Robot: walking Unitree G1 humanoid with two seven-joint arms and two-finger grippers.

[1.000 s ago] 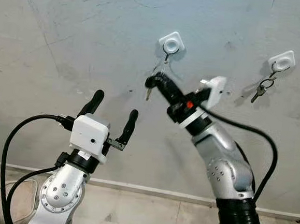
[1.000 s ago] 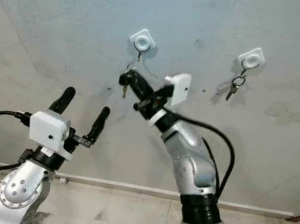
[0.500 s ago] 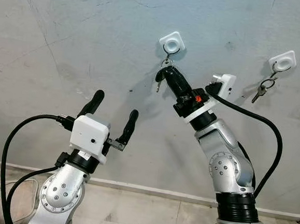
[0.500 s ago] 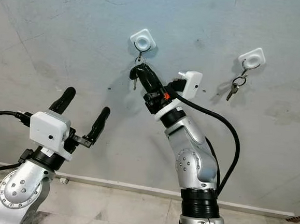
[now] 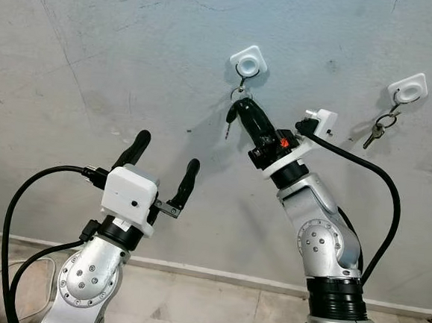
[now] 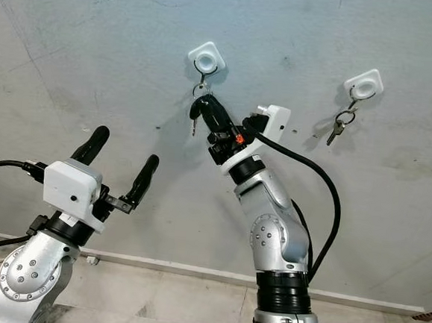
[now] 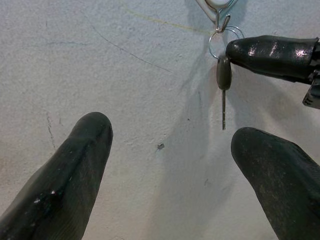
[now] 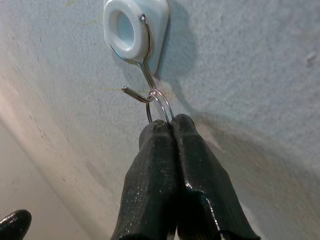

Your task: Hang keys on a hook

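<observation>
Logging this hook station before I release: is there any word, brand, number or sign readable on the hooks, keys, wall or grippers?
None can be read.
White hook mount: plain, no marking.
Key on its ring, pinched by the right gripper: no legible stamp.
Second set of keys: too small to read.
Left gripper housing: unmarked.

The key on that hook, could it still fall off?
It might.
1. The right tool is shut on the key ring, which sits in the bend of the wire hook; pulling away while gripping could drag it off.
2. The key dangles freely, so a sudden release could swing it and bounce the ring loose.
</observation>
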